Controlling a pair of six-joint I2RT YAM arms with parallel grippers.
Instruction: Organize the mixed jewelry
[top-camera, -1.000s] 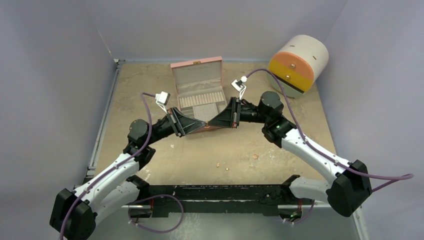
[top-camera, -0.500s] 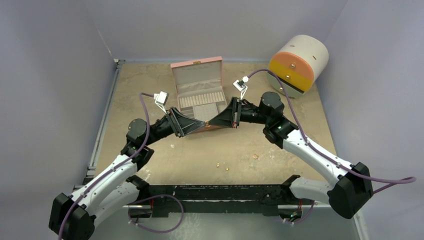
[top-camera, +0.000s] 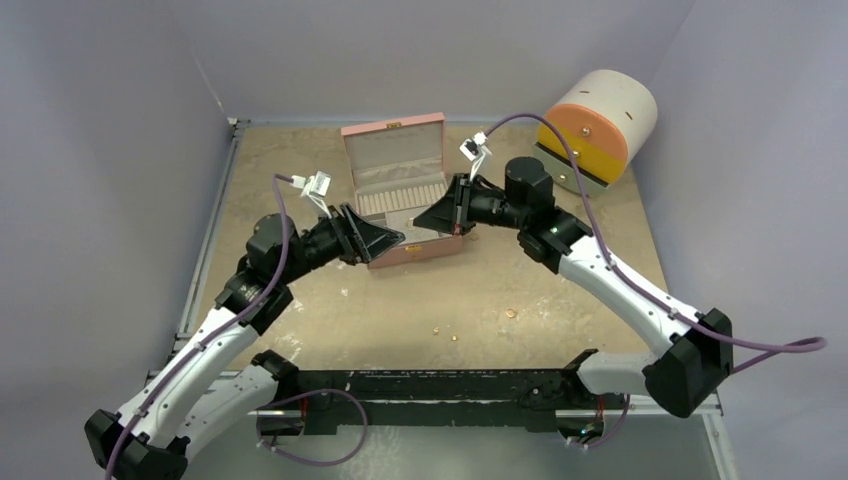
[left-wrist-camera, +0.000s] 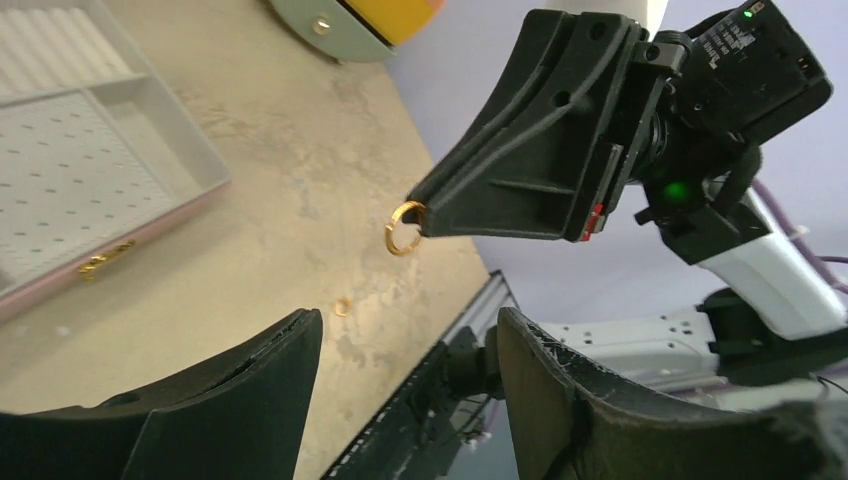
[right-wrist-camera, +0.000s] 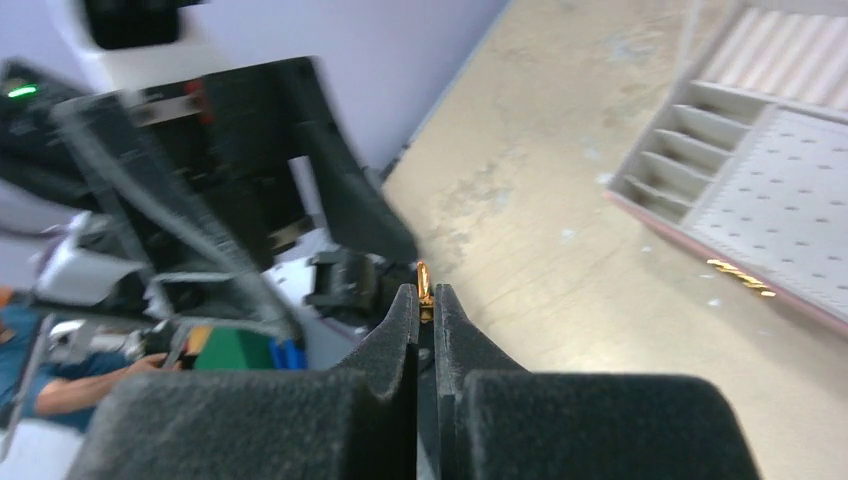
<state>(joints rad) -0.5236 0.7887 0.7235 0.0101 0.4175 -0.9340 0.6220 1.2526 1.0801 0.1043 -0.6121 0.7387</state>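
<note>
Robotics lab test cell, not a home or shop. Tan tabletop (top-camera: 400, 300) is boxed in by plain lavender walls (top-camera: 110, 150) on 3 sides. Two white & black robot arms, left arm (top-camera: 190, 355) & right arm (top-camera: 620, 290), are bolted to a black rail (top-camera: 440, 385) at the near edge, w/ purple cables (top-camera: 780, 350) trailing. Right wrist view: blurred person in blue (right-wrist-camera: 60, 390) beyond the table.

Gold ring (left-wrist-camera: 403, 228); pink box (top-camera: 392, 129), dotted pale grey lining (left-wrist-camera: 70, 190); mottled tan table (top-camera: 480, 290).
</note>
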